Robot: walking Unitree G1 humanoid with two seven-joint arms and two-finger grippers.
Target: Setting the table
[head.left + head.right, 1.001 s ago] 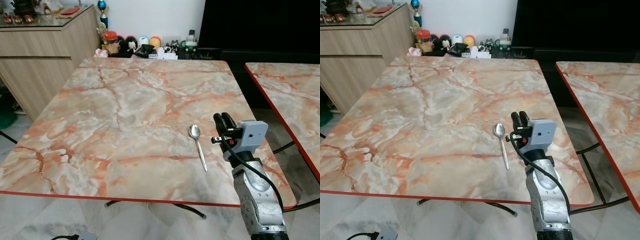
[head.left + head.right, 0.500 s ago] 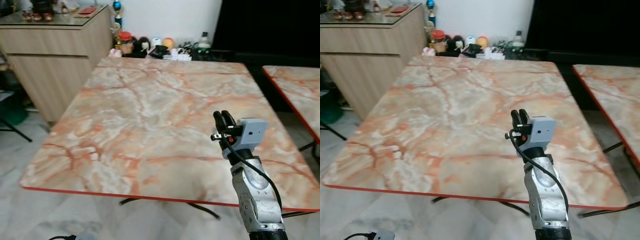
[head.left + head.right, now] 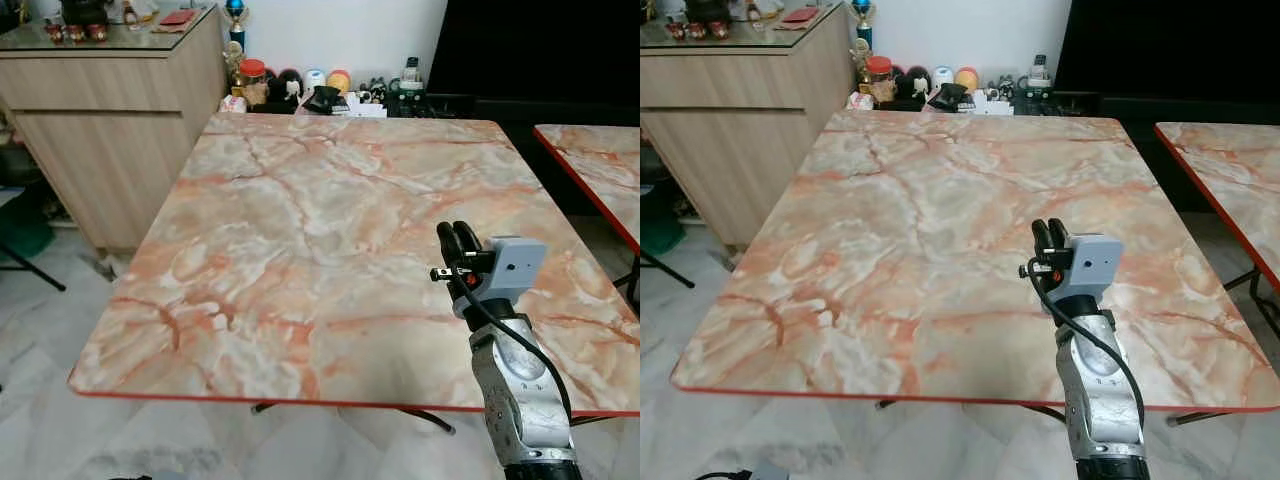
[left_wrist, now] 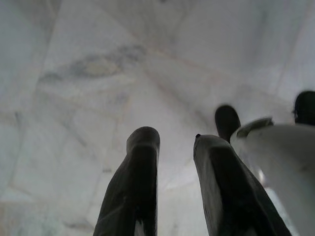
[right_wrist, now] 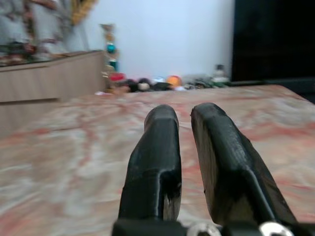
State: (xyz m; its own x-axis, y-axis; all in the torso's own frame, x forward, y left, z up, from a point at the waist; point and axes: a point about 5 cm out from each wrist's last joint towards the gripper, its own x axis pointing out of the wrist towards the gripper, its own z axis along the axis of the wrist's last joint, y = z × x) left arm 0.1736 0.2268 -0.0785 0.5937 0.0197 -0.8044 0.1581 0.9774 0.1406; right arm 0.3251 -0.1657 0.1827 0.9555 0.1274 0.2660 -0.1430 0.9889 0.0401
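Two marble tables [image 3: 300, 220]; right gripper [image 3: 459, 238] raised, jaws nearly closed, empty.

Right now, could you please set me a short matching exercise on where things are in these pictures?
Things:
1. right claw
2. marble table
3. wooden sideboard
4. left claw

Places:
A. hanging over the pale floor
B. against the wall, left of the table
C. raised above the table's near right part
D. straight ahead, red-edged

Pairs: 1-C, 2-D, 3-B, 4-A

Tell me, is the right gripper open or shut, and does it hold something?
Shut and holding nothing: the right gripper has its two black fingers nearly together, only a thin gap between them.
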